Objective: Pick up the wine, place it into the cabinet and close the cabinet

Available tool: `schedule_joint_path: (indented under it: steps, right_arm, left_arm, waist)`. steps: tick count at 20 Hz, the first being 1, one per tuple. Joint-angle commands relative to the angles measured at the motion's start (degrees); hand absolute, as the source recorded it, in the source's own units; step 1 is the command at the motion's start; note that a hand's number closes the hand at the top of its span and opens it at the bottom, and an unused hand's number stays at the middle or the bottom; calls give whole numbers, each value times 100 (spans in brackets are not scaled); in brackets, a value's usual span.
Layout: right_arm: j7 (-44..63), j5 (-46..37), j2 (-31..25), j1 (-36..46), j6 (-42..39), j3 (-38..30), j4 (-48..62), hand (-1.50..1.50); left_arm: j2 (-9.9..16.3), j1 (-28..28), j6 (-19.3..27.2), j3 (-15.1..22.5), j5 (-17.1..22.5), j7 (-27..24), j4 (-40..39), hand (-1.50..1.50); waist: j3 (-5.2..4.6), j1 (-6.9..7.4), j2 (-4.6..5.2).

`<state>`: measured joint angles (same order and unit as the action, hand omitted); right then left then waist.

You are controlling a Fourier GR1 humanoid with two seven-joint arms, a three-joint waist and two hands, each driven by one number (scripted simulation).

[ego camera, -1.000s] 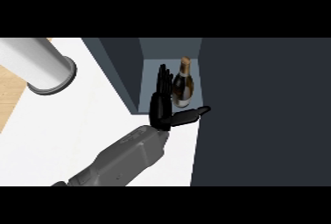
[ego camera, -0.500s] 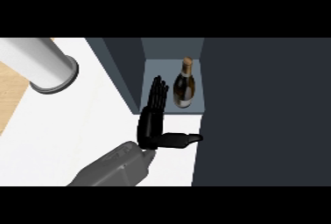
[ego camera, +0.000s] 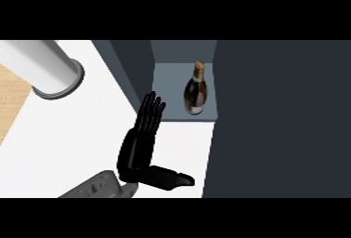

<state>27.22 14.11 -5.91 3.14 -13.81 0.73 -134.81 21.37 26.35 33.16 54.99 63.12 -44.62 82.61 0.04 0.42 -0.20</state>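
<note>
Wine (ego camera: pixel 195 93) stands inside the cabinet (ego camera: pixel 184 118), on the pale floor of the open compartment, toward its right side, close beside the dark panel (ego camera: pixel 274 121) that fills the right of your view. Cork end points to the back wall, label end toward the front lip. Bottle is apart from every wall you can see; small gap on its right, wider bare floor on its left.

Only one hand (ego camera: pixel 140 142) shows, w/ grey forearm (ego camera: pixel 96 188) coming in from the lower edge, left of centre. Can't tell from this view which arm it is. Fingers straight and together, pointing up at the compartment; thumb stuck out sideways to the right. Holding nothing. Fingertips lie at the cabinet's front-left corner, just past the floor edge, well clear of the bottle.

White counter (ego camera: pixel 68 135) runs bare left of the hand. Strip of counter between thumb and dark panel is narrow. White cylinder w/ grey base ring (ego camera: pixel 41 69) sits far upper left, away from hand and cabinet. Wood-toned strip (ego camera: pixel 10 107) along the left edge.
</note>
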Motion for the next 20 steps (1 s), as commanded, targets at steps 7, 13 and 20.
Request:
schedule_joint_path:
  steps: [7, 13, 20]
  right_arm:
    - [289, 628, -439, -637, -864, 553, -782, 150]
    - [587, 519, 1, -618, -599, 1564, -999, 150]
    - [1236, 7, 343, -149, -205, 2977, -1039, 150]
  left_arm:
    - [1884, -1350, -867, -266, -225, 73, 1905, 150]
    - [2320, -2068, -1210, -507, -302, -191, 2209, 150]
    - [3369, -3001, -1845, -1309, 125, -317, 2677, -150]
  waist:
    - [-4, 6, -16]
    - [-9, 5, -14]
    - [-15, 51, -24]
